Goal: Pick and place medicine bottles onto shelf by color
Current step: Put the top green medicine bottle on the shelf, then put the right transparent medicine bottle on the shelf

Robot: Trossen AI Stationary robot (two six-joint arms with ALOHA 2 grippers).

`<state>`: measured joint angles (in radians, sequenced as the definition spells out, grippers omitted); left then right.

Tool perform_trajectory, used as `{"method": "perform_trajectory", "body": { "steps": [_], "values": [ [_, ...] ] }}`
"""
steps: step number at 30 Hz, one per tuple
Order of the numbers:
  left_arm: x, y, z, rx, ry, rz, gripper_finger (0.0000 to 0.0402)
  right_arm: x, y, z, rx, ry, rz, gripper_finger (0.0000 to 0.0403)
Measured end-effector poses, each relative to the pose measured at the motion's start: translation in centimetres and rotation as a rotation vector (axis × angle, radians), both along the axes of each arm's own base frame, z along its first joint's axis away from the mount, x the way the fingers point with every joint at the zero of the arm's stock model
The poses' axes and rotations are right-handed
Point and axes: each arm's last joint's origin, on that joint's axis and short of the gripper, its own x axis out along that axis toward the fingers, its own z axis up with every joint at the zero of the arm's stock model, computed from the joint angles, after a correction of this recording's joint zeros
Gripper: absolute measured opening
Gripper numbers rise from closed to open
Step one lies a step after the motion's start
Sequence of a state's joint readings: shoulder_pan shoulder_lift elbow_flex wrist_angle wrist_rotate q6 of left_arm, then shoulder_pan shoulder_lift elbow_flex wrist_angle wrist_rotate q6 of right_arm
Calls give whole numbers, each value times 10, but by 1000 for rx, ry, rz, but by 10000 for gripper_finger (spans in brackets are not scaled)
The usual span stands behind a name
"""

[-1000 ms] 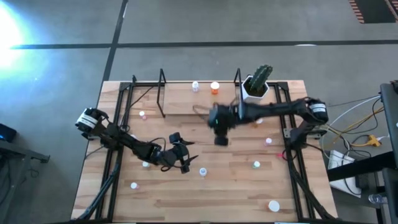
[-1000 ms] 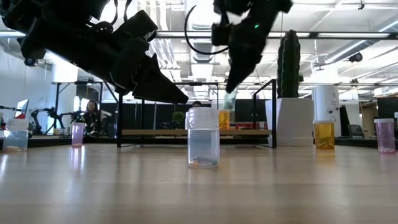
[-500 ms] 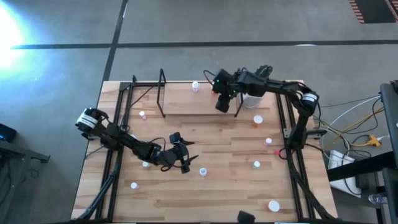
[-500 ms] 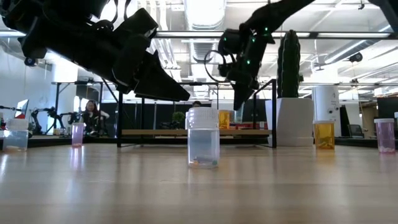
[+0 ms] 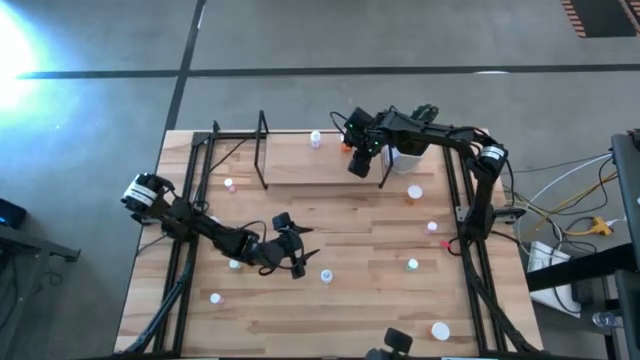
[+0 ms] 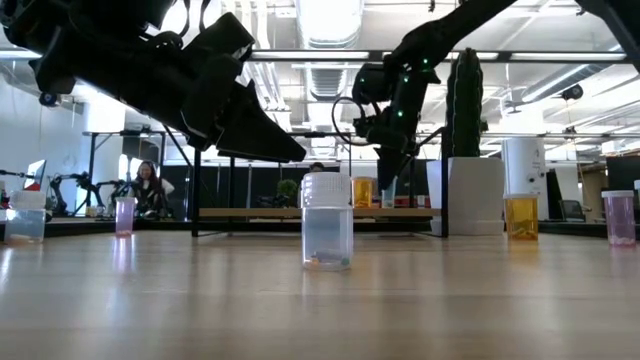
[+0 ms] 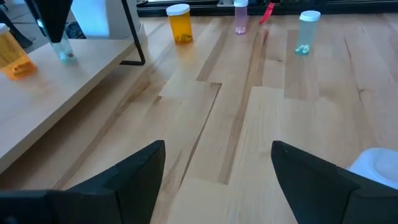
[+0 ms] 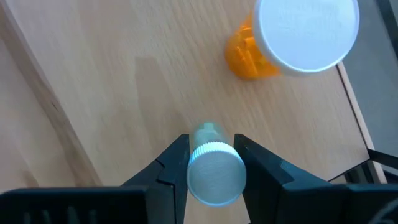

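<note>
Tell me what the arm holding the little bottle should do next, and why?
Probably open its fingers. The right gripper is shut on a small pale bottle that looks lowered onto the shelf, beside an orange bottle already there. The left gripper waits open.

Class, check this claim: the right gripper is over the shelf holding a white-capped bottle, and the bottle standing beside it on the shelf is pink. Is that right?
One detail is wrong: the neighbouring bottle is orange, not pink, as the right wrist view shows. The rest stands: the right gripper is over the shelf, shut on a white-capped bottle.
</note>
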<state>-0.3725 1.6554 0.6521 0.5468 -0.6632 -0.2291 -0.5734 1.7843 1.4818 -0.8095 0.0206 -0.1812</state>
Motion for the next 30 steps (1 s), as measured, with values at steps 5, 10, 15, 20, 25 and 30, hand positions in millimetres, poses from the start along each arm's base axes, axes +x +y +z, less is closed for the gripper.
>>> {"method": "perform_trajectory", "body": {
  "steps": [5, 10, 15, 20, 25, 30],
  "values": [
    [0, 0, 0, 0, 0, 0, 276, 1, -1, -1, -6, 3, 0, 126],
    [0, 0, 0, 1, 2, 0, 276, 1, -1, -2, -9, 8, 10, 161],
    [0, 0, 0, 1, 3, 0, 276, 3, -2, 4, -22, -7, 17, 200],
    [0, 0, 0, 2, 4, 0, 276, 7, -5, 18, -49, -48, 17, 221],
    [-1, 0, -1, 2, 7, 0, 276, 8, -4, 39, -80, -106, 16, 220],
    [-1, 0, -1, 2, 7, 0, 276, 9, 24, 65, -106, -191, 57, 207]
  ]
}}
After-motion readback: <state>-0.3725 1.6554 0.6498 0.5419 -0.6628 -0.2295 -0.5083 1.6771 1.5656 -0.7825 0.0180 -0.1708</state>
